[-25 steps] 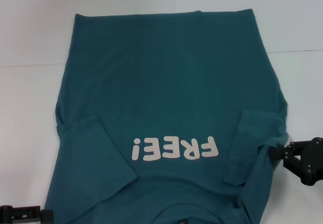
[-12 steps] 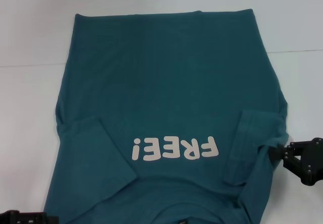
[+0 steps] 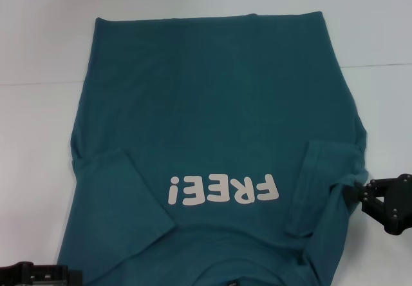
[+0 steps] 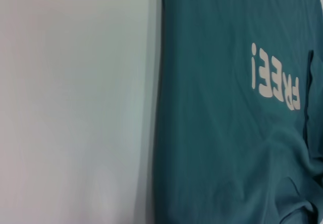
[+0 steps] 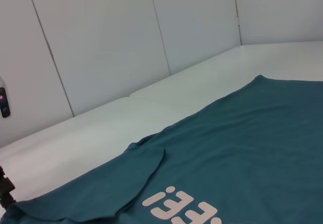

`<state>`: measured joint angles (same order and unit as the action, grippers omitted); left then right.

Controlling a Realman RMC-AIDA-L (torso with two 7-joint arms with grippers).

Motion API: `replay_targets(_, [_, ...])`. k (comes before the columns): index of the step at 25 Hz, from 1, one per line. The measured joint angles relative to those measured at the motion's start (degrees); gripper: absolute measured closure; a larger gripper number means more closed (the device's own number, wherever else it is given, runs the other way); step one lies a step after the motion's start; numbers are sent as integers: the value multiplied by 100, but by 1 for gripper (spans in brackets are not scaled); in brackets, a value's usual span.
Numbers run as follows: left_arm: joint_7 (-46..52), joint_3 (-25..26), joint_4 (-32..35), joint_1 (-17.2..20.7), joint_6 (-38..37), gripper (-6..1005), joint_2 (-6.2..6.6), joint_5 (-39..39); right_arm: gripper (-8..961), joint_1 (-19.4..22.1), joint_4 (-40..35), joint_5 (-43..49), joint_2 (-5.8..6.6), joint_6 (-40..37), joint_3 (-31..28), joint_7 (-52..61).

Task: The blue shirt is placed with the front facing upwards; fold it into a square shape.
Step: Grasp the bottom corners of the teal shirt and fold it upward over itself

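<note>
The blue shirt point(image 3: 212, 105) lies flat on the white table, front up, with its white "FREE!" lettering point(image 3: 223, 189) upside down towards me. Both short sleeves are folded inward onto the body, and the collar is at the near edge. My right gripper point(image 3: 364, 199) sits at the shirt's right edge beside the folded right sleeve point(image 3: 322, 176), touching or nearly touching the cloth. Just off the shirt's near left corner, my left gripper point(image 3: 45, 274) shows only partly. The left wrist view shows the shirt point(image 4: 227, 133) and bare table; the right wrist view shows the shirt point(image 5: 242, 143) from low down.
The white table point(image 3: 38, 138) extends on both sides of the shirt and beyond its hem. Light wall panels point(image 5: 101, 42) stand behind the table, with a small dark device with a red light point(image 5: 4, 102) on one.
My left gripper has shifted slightly right along the near edge, closer to the shirt's corner. The right gripper and the shirt have barely moved.
</note>
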<state>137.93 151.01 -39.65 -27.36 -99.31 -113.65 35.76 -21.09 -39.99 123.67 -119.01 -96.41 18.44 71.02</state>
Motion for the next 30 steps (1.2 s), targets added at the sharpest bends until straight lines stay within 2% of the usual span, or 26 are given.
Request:
replay_targets(7, [67, -3, 2, -18, 66, 62, 8, -52, 923, 0, 0, 0, 10, 0, 5, -1])
replay_targets(16, [71, -1, -13, -25, 66, 162, 29, -52, 923, 0, 0, -6, 10, 0, 11, -1])
replay_targets(30, [139, -87, 0, -23, 95, 181, 1, -57, 922, -49, 0, -7, 18, 0, 11, -1])
